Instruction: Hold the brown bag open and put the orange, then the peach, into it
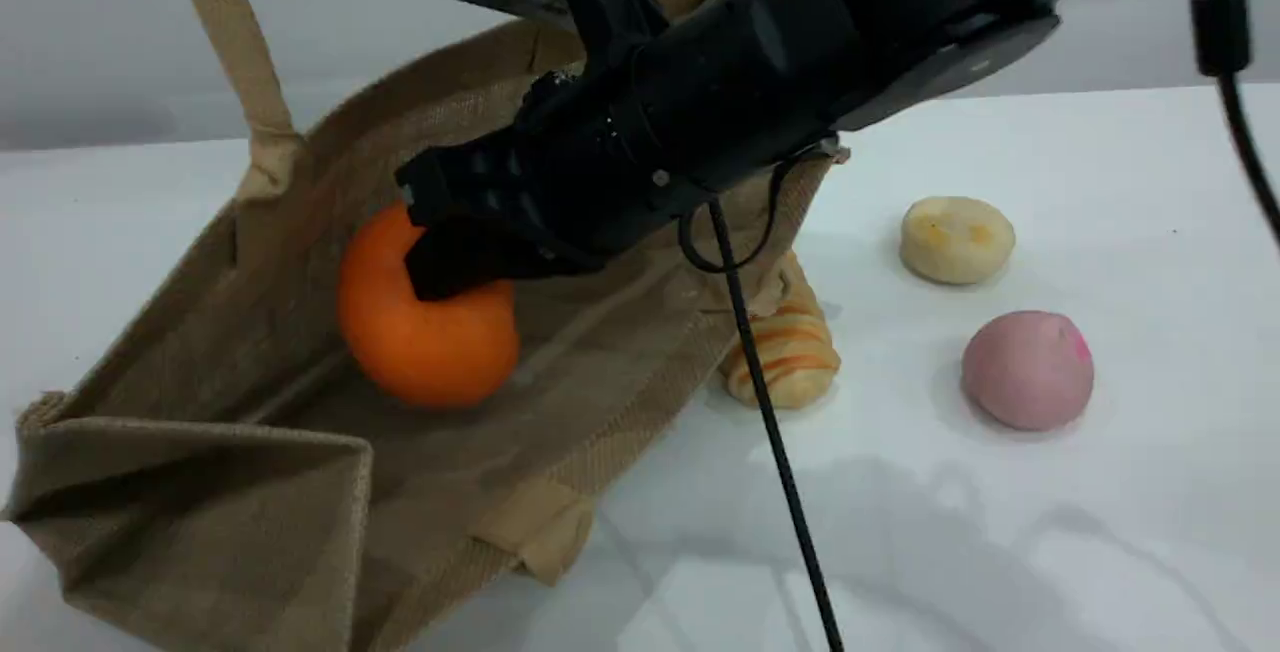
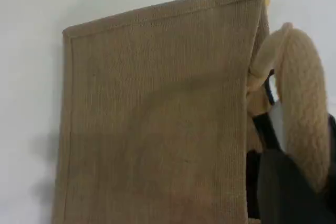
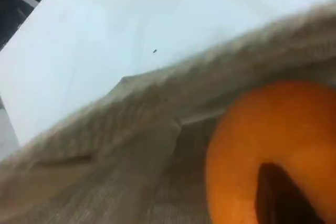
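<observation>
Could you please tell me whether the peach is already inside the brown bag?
No, the peach lies on the white table to the right of the brown bag, well outside its opening.

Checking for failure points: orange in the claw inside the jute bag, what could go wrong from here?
Released, the bright orange round fruit in the right claw may roll out of the tan-brown woven jute bag, which lies on its side.
If the left claw slips off the beige rope handle, the bag could sag shut.
</observation>
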